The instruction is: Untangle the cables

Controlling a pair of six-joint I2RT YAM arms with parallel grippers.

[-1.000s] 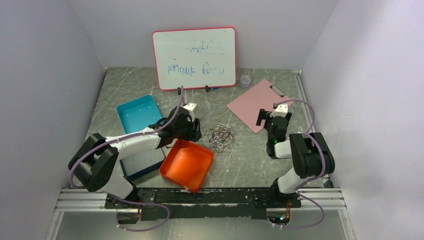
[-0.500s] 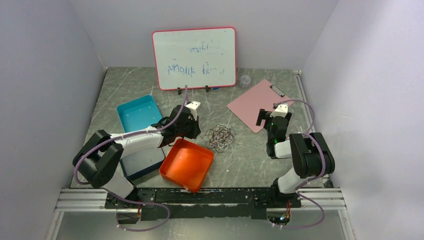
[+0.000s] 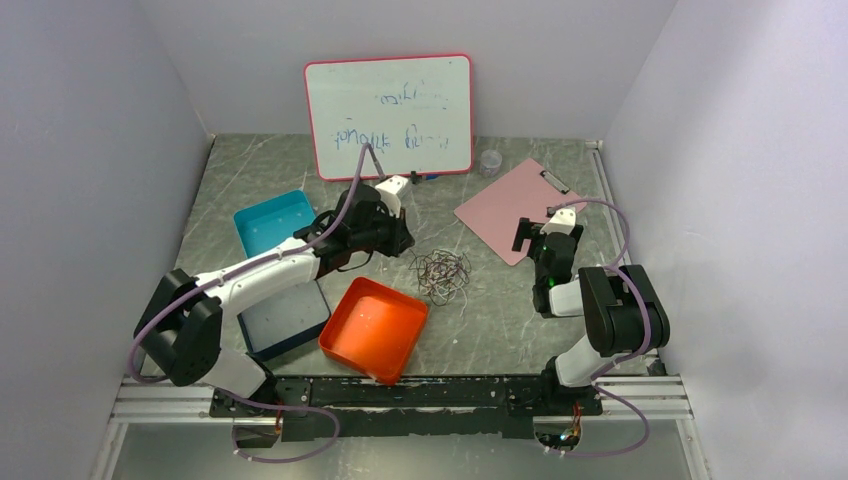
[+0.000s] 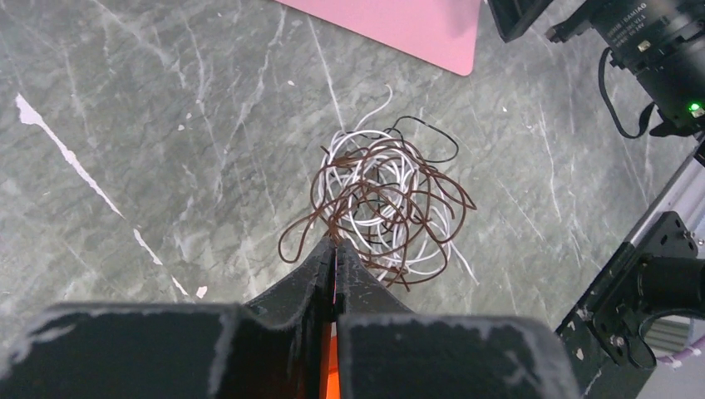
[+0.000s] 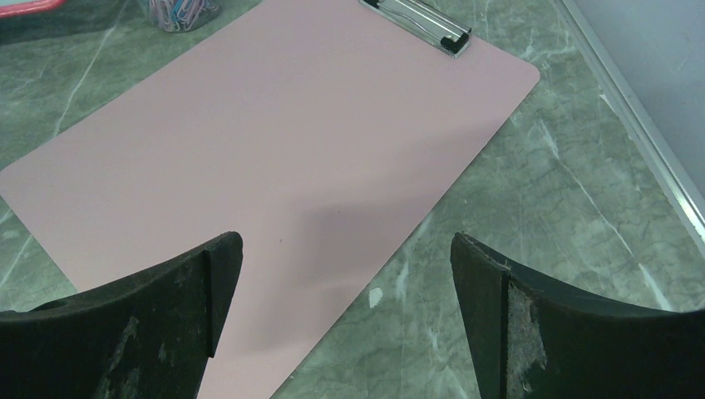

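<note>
The cables [image 3: 441,273] lie as one tangled bundle of thin brown, white and black loops on the marble table, right of my left gripper [image 3: 404,242]. In the left wrist view the cables [image 4: 391,204] sit just past my left gripper [image 4: 335,243]. Its jaws are pressed together, and a brown loop runs into the very tips. My right gripper [image 3: 546,224] hovers at the near corner of the pink clipboard [image 3: 510,205], away from the tangle. In its own view the right gripper [image 5: 345,249] stands wide open and empty.
An orange bin [image 3: 375,325] sits just near of the left gripper, with a teal bin [image 3: 273,224] and a dark-rimmed white tray [image 3: 287,318] to its left. At the back stand a whiteboard [image 3: 390,115] and a small jar of clips [image 3: 490,160]. The pink clipboard [image 5: 274,141] fills the right wrist view.
My left gripper has shut at the edge of the tangle, and the left arm has stretched up and back from the orange bin. The right arm has not moved.
</note>
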